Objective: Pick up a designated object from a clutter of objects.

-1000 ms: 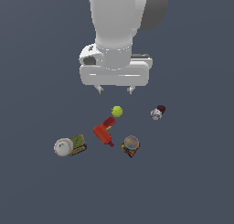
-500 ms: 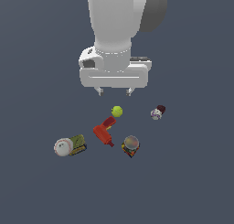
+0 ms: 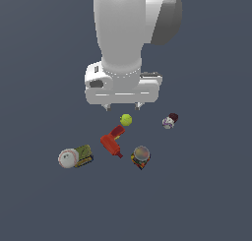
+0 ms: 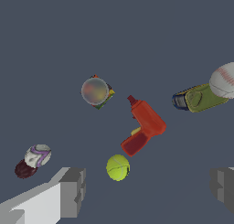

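The red L-shaped drill toy (image 3: 112, 143) lies on the dark floor among the clutter; it also shows in the wrist view (image 4: 143, 127). The yellow-green ball (image 3: 126, 119) rests just beside its handle end and shows in the wrist view too (image 4: 118, 167). My gripper (image 3: 122, 106) hangs above and behind the ball, open and empty, apart from every object. In the wrist view its two fingers (image 4: 73, 192) stand wide apart with the ball between and beyond them.
A white baseball (image 3: 67, 158) touches an olive can (image 3: 83, 154) at the exterior view's left. An orange-black round-topped item (image 3: 141, 156) sits right of the drill. A maroon-white bit (image 3: 170, 120) lies at the exterior view's right.
The gripper has come slightly lower toward the clutter. The objects have not moved.
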You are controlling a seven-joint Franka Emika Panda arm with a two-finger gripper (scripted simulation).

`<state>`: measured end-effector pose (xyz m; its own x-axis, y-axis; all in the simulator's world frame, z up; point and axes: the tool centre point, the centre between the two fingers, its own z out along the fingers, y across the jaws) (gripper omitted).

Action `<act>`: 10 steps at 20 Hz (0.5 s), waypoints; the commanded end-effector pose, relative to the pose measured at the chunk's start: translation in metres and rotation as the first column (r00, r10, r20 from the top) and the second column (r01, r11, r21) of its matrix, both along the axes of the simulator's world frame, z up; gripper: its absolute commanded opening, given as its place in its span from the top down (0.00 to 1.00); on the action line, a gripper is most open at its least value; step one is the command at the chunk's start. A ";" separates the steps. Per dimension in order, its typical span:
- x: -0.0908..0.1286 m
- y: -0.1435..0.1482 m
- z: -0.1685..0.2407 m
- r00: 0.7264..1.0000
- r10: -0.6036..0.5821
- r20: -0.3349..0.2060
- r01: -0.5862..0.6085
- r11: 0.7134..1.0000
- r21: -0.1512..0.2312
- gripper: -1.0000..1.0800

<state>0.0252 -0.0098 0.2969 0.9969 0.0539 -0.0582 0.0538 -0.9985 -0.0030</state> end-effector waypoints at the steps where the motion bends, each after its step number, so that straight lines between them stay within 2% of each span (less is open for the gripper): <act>1: 0.007 -0.001 -0.008 0.999 0.039 -0.031 -0.040 0.999 -0.004 0.00; 5: 0.019 -0.004 -0.026 0.989 0.118 -0.094 -0.119 0.993 -0.005 0.00; 10: 0.034 -0.008 -0.053 0.957 0.225 -0.182 -0.227 0.974 0.008 0.00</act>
